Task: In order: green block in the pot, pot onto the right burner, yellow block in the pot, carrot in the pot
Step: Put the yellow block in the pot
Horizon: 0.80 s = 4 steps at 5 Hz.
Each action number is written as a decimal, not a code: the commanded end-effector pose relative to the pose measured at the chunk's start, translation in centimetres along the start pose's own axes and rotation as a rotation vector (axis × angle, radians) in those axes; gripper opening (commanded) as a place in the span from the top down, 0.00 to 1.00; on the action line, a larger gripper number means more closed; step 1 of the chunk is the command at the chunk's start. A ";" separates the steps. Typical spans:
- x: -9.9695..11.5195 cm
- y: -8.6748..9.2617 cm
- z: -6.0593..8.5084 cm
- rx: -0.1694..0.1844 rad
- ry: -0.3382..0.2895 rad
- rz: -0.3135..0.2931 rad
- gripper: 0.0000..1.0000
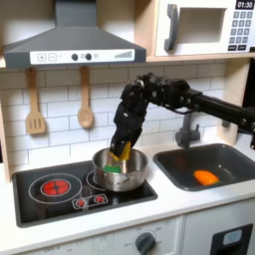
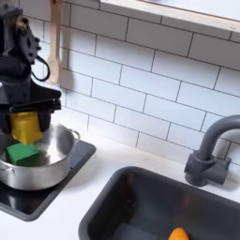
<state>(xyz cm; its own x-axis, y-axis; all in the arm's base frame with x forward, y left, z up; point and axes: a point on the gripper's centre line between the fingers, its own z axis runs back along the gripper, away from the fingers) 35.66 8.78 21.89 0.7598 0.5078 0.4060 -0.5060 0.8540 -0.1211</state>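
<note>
The end effector (image 2: 26,120) grasps the yellow block (image 2: 25,125) just above the pot (image 2: 58,161), beside the green block (image 2: 23,154). It is best to release only when the block is well inside the rim, so that it does not bounce out.

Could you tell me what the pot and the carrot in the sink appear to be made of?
The pot looks like polished metal: its silver wall is shiny and mirrors its surroundings. The carrot seems to be smooth plastic, judging by its even orange colour and soft sheen, though it is small in both exterior views.
</note>
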 end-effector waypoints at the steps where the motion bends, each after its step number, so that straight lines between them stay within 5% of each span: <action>1: -0.7 -0.1 0.0 0.003 0.017 -0.019 1.00; 2: -0.7 0.1 0.0 0.008 0.022 -0.024 0.00; 4: -0.9 -0.9 0.2 -0.026 0.006 -0.054 0.00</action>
<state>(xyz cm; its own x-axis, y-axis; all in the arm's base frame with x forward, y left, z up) 35.47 7.55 21.74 0.7931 0.4514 0.4089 -0.4482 0.8871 -0.1101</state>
